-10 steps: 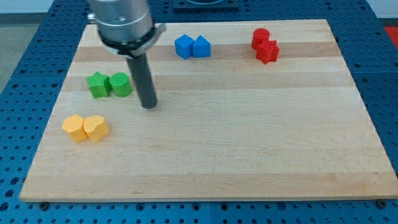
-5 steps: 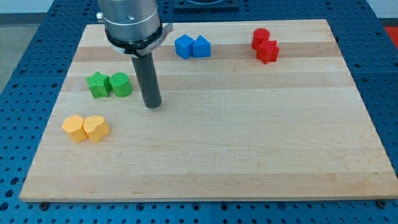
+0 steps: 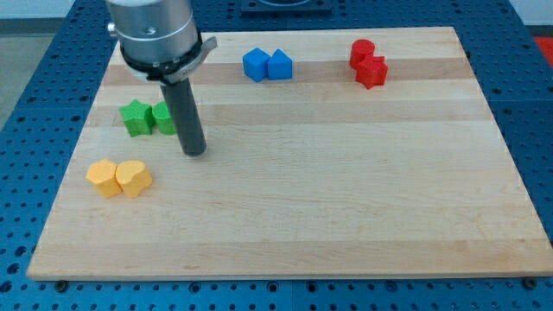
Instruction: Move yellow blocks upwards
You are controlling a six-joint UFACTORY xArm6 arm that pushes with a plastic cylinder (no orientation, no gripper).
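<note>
The two yellow blocks (image 3: 118, 178) near the desk's (image 3: 346, 190) left edge look light and slidey, so the fingerless tip (image 3: 194, 153), holding nothing, should probably push from their bottom sides.

Two yellow plastic blocks, a hexagonal yellow block (image 3: 104, 178) and a heart-shaped yellow block (image 3: 134, 178), touching, flat, lower-left on the wooden table (image 3: 346, 190).
</note>
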